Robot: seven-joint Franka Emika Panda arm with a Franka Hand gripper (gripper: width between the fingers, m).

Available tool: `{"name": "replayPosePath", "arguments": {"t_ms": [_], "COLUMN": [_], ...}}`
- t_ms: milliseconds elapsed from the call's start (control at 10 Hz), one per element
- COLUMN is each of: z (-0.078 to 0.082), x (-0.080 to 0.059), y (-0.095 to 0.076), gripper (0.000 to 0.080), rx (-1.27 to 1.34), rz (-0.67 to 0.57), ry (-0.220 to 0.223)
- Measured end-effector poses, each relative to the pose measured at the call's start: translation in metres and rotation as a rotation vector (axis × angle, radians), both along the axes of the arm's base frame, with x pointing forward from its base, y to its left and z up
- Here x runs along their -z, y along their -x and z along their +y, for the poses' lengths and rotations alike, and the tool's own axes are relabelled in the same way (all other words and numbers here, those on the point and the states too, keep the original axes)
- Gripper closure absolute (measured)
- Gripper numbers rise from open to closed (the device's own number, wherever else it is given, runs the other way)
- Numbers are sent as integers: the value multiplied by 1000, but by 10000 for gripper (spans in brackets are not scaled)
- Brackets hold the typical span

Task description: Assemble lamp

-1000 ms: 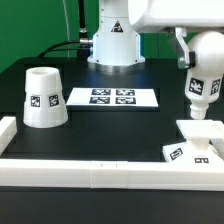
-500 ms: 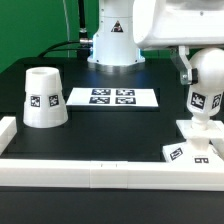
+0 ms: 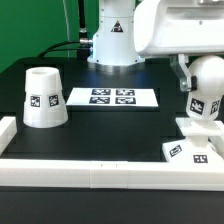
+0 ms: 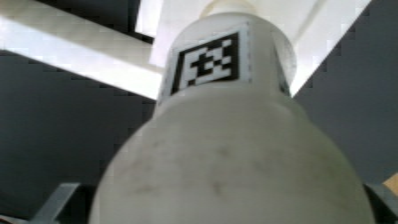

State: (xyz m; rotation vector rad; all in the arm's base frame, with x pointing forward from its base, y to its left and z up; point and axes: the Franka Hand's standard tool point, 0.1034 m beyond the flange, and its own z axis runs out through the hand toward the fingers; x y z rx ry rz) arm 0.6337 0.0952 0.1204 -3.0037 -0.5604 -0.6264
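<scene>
Now the gripper (image 3: 202,72) is clamped on the bulb (image 3: 206,88), which is upright, neck down, right over the base (image 3: 193,148) at the exterior view's right; can't tell if they touch. Shade (image 3: 42,97) sits well apart at the left, near the marker board (image 3: 112,97).

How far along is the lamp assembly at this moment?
Done: nothing looks fully joined yet. In hand: the gripper holds the bulb upright, neck down on the base at the exterior view's right; whether it is seated cannot be told. Left: the shade stands apart on the table at the exterior view's left, not yet fitted over the bulb.
</scene>
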Motion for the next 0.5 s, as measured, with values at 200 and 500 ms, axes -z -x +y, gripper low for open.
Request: {"name": "replayPosePath", "arguments": {"t_ms": [200,500], "z": [0,0], "x": [0,0], "y": [0,0], "gripper": [223,223], "rx": [1,2], "rz": [-32,-30], "ry": [-3,-3]}}
